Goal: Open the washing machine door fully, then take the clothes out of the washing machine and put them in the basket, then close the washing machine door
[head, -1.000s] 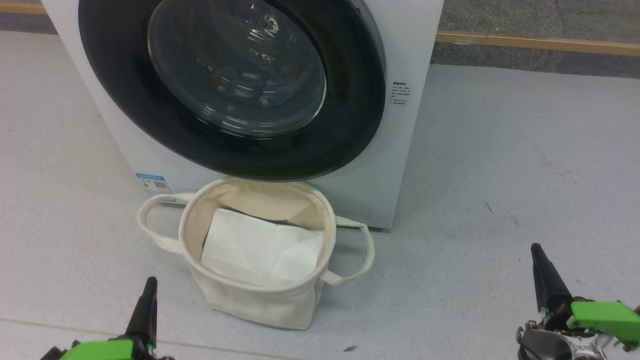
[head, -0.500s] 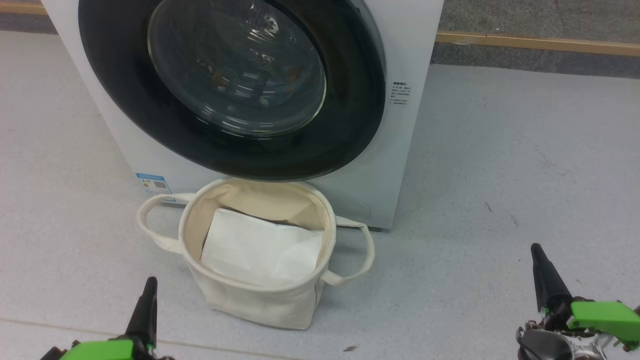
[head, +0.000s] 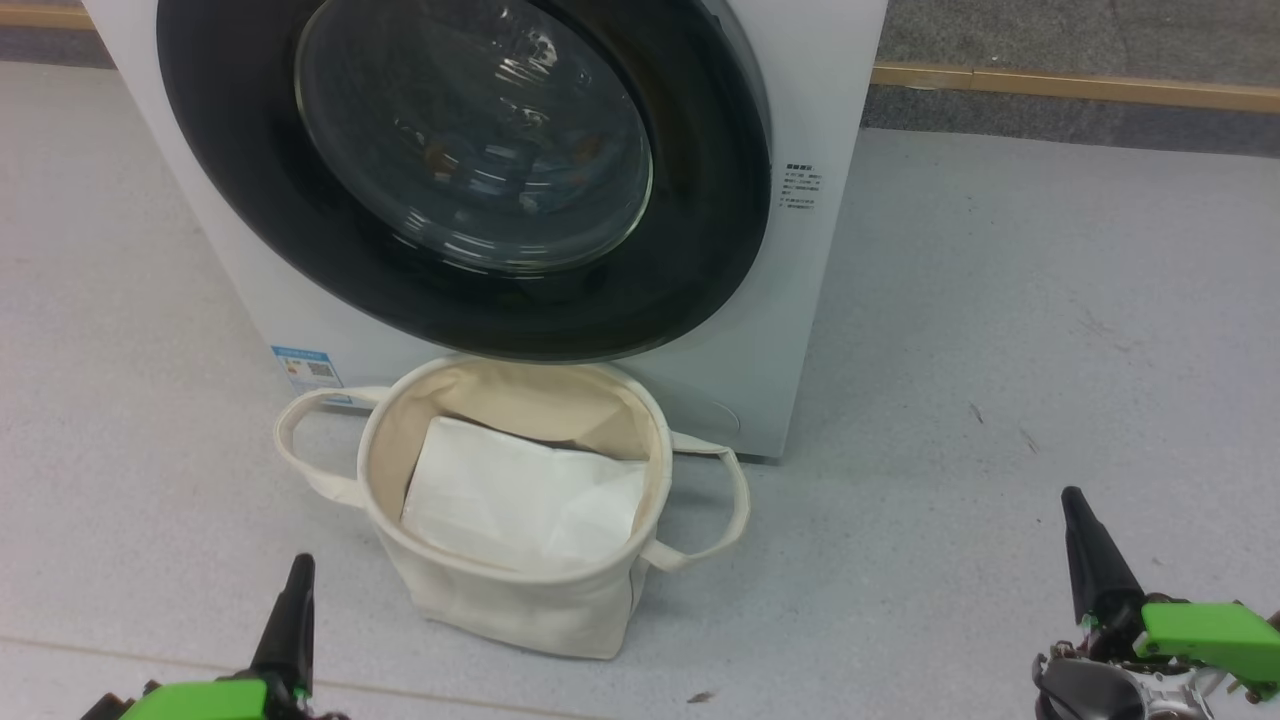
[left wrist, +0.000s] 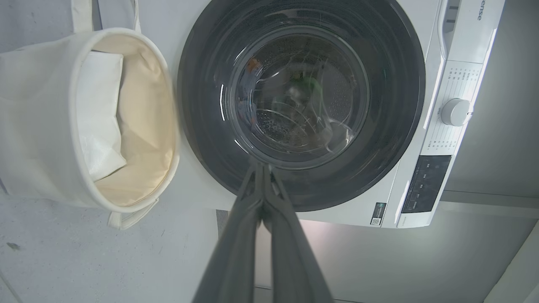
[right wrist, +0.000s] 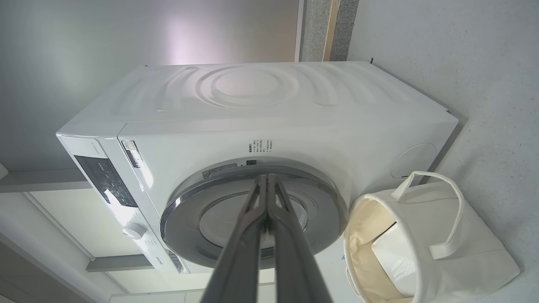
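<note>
As door [head: 460, 170] sits closed, left pincer [head: 298, 575] shut

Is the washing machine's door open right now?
No, the washing machine door lies shut, flush against the front of the washing machine.

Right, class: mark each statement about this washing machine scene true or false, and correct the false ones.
1. The washing machine door is shut. True.
2. The basket stands in front of the washing machine. True.
3. The basket is empty. False: a folded white sheet lies in it.
4. The left gripper grips the door. False: it is shut on nothing, apart from the door.
5. The right gripper has its fingers pressed together. True.
</note>
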